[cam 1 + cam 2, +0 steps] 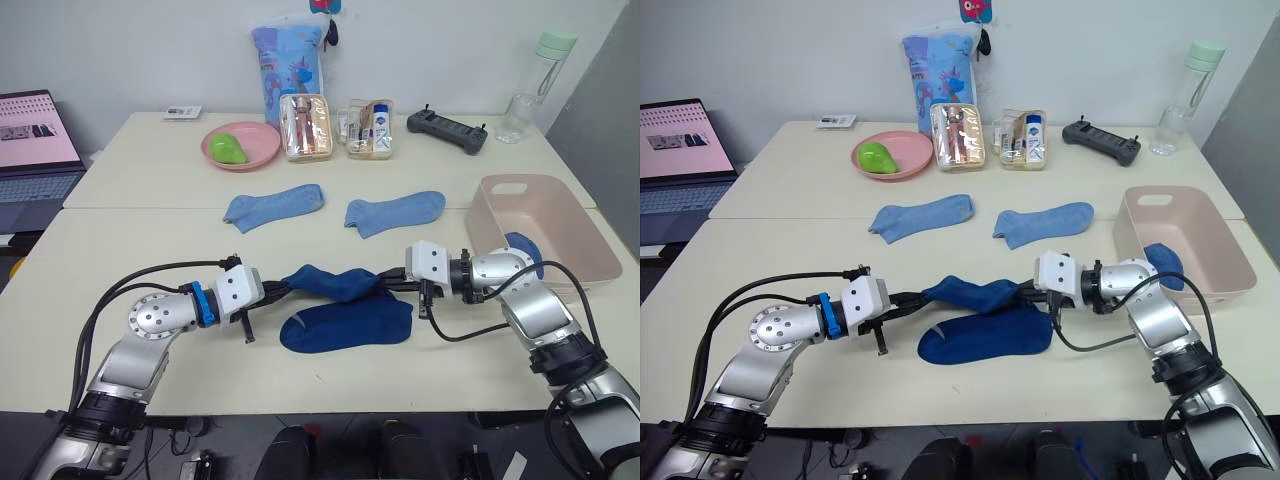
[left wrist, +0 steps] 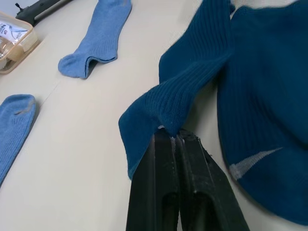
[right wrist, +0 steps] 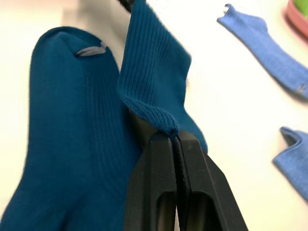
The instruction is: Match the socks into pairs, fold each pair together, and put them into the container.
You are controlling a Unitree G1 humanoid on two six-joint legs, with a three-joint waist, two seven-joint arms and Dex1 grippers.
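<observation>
Lying flat at the near middle of the tabletop is one dark sock. Just behind it, and overlapping its far edge, a second dark sock is held stretched between the two grippers. Its left end is pinched by the left gripper, whose fingers are seen in the wrist view pressed together on a fold of ribbed knit. Its right end is clamped by the right gripper, whose fingers are likewise closed on the rolled cuff edge.

Farther back, over the seam between the two tabletop halves, two light socks are laid side by side and apart: the left one and the right one.

At the right edge the pink bin is set, level with the right forearm; something dark blue is seen inside it against the near wall, partly hidden by the arm, and what it is cannot be told.

Toward the far edge a round pink plate bearing a green object is placed, with two clear pouches beside it, then a black controller and a clear bottle. A patterned blue bag is propped behind the pouches. A laptop is stood off to the far left.
</observation>
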